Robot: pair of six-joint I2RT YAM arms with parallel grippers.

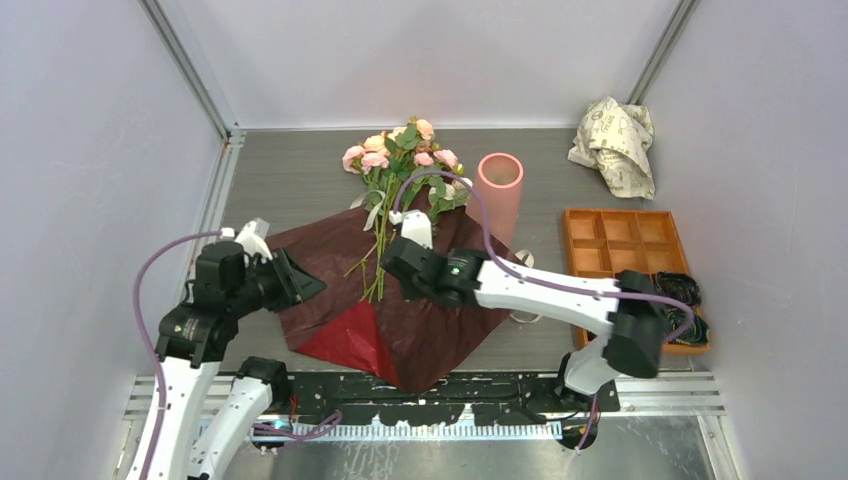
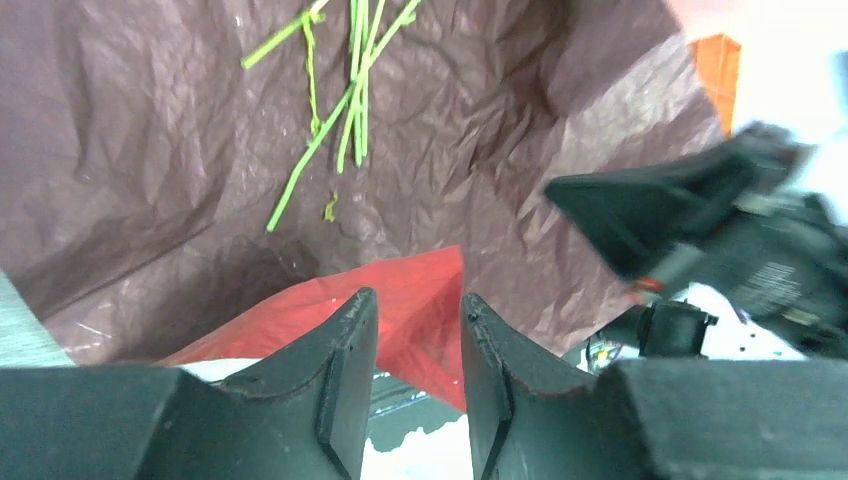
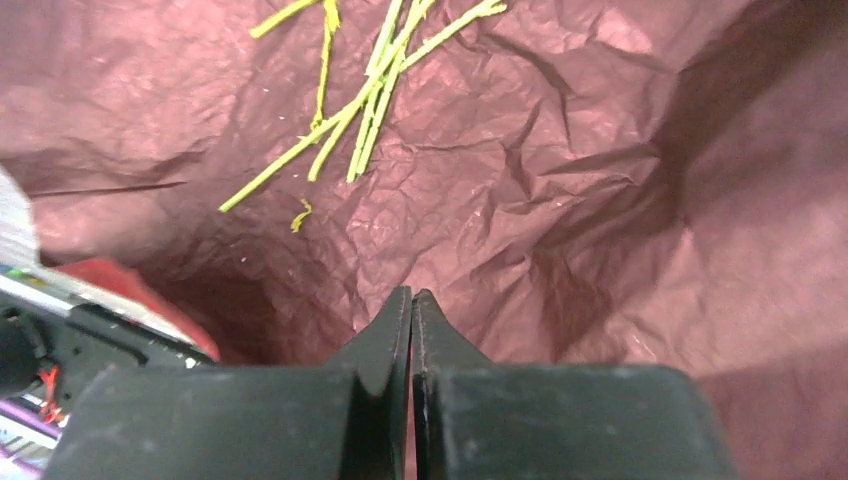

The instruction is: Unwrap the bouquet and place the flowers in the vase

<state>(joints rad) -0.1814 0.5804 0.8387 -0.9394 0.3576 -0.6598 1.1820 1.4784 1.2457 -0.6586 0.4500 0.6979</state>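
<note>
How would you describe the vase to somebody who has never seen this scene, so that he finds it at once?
Start at the dark red paper spread out in the middle. At its far right edge, beside the rose blooms, is the vase: the only plain salmon-pink cylinder, open on top.

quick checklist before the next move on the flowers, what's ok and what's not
1. Paper spread open: not quite, front corner folded over.
2. Stems lying bare on the paper: ok.
3. Vase upright, mouth unblocked: ok.
4. Right gripper open for a grab: not ok, shut, short of the stems.
5. Left gripper clear of the stems: ok, open at the paper's left edge.
6. Right gripper pinching nothing: ok.
</note>
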